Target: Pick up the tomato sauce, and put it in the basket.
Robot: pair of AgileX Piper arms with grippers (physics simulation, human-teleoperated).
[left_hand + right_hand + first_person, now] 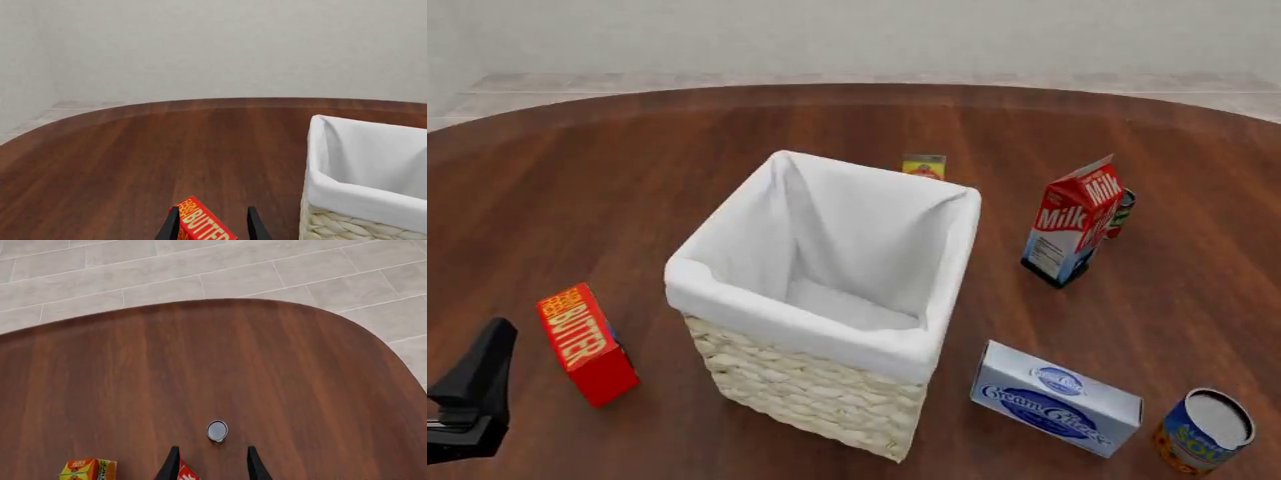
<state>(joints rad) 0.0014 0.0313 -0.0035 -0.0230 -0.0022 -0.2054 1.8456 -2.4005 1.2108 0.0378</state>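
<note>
Front view, left to right. At the lower left edge, the left claw (474,385) appears as a dark shape above the bench (587,170); its opening cannot be read here. In the left wrist view the left claw (212,225) shows two dark fingertips (171,226) spread apart, nothing between them touching either; the butter box (201,222) lies on the bench beyond the tips. In the front view the butter box (587,343), red with yellow lettering, stands just left of the basket (814,385), not touching it.

The basket, pale wicker with a white cloth liner (827,240) folded over the rim, sits at the centre. Its interior shows only liner. Behind its far rim a small yellow-red box (925,166) is partly hidden.

Right of the basket stands the milk carton (1076,222), upright. The tomato sauce (1121,212) stands on the bench just behind and right of the carton, mostly hidden by it, well apart from the basket.

At the lower right lie a cream cheese box (1054,397) and, beside it, a soup can (1204,430).

Right wrist view: the right claw (212,465) is spread wide and empty; the tomato sauce (217,430), seen end-on, stands beyond the tips, untouched.
</note>
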